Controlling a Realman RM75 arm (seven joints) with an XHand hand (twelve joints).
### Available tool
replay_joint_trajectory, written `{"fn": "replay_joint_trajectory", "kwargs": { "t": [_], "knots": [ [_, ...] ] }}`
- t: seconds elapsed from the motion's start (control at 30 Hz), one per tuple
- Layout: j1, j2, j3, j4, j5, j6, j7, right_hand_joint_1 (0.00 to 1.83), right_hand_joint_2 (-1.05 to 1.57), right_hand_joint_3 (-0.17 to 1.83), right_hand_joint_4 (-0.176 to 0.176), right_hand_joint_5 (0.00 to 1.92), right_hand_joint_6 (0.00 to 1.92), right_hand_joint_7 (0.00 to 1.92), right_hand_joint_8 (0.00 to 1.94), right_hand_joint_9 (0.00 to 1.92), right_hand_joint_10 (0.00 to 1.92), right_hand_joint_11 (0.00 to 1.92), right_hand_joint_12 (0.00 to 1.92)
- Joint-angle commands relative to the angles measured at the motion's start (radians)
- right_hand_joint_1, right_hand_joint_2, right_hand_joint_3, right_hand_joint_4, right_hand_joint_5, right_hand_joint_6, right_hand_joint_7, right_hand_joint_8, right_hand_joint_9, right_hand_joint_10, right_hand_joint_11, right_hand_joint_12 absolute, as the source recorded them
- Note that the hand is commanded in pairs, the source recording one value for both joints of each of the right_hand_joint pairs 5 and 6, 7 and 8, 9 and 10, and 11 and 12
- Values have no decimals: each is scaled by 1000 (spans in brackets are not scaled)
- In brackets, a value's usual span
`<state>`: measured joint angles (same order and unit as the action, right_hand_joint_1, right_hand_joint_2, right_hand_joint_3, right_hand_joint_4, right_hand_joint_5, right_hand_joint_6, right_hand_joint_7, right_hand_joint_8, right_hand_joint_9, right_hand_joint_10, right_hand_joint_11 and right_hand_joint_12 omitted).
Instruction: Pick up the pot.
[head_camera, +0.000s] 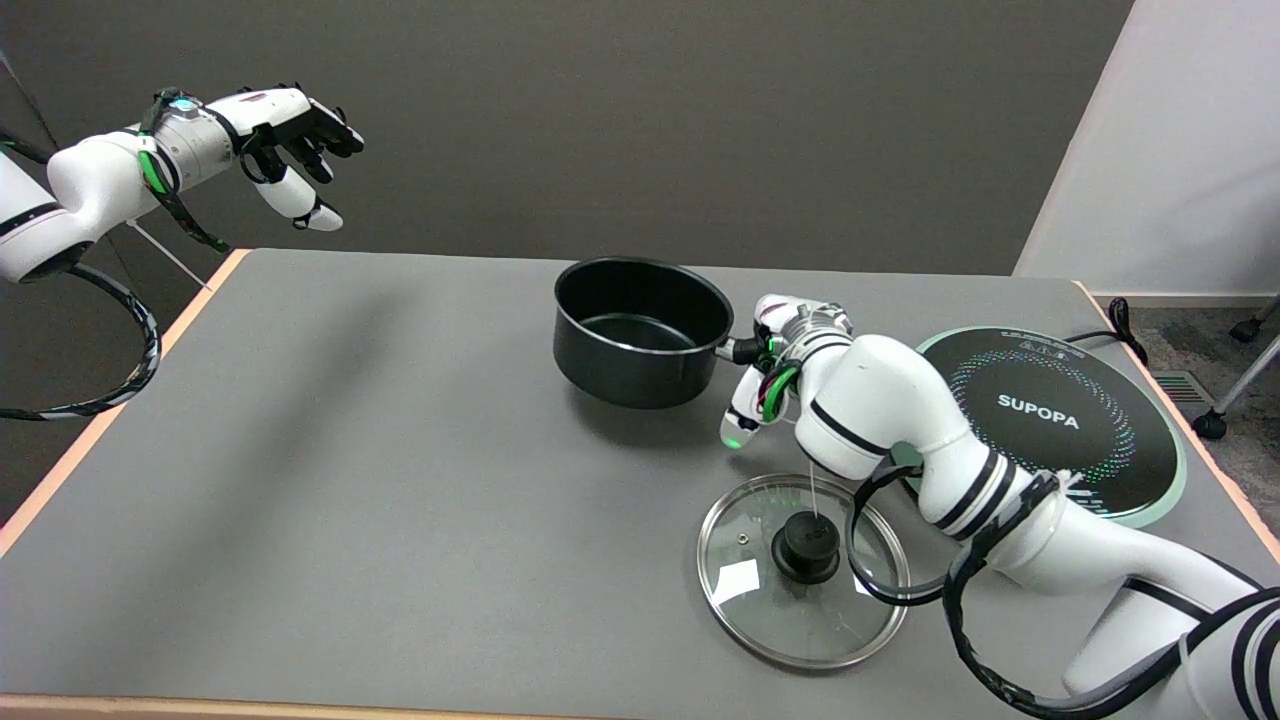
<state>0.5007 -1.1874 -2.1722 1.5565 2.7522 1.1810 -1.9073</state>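
The grey table is carrying everything; toward its far middle the black pot is standing upright and empty, looking like rigid metal, fairly heavy, with a smooth, likely slippery wall. To its right the round cooktop is lying flat, and the glass lid is resting near the front edge. The right hand is sitting at the pot's side handle, fingers seemingly wrapping it, though whether it is truly gripping I cannot tell. That stub handle is the sensible hold, yet the pot will probably be tipping away from it.
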Motion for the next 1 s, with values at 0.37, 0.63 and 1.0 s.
{"fn": "replay_joint_trajectory", "kwargs": {
  "t": [0.37,0.63,1.0],
  "knots": [
    [-3,25,44,3,0,-69,3,1020,1169,558,-29,1920,1920,1920,1920,1920,1920,1920,1920],
    [-27,29,85,11,1,-111,3,991,1275,653,-36,1920,1920,1920,1920,1920,1920,1920,1920],
    [-74,83,157,82,-33,-213,-4,1004,1325,730,-38,1920,1920,1920,1920,1920,1920,1920,1920]
  ]
}}
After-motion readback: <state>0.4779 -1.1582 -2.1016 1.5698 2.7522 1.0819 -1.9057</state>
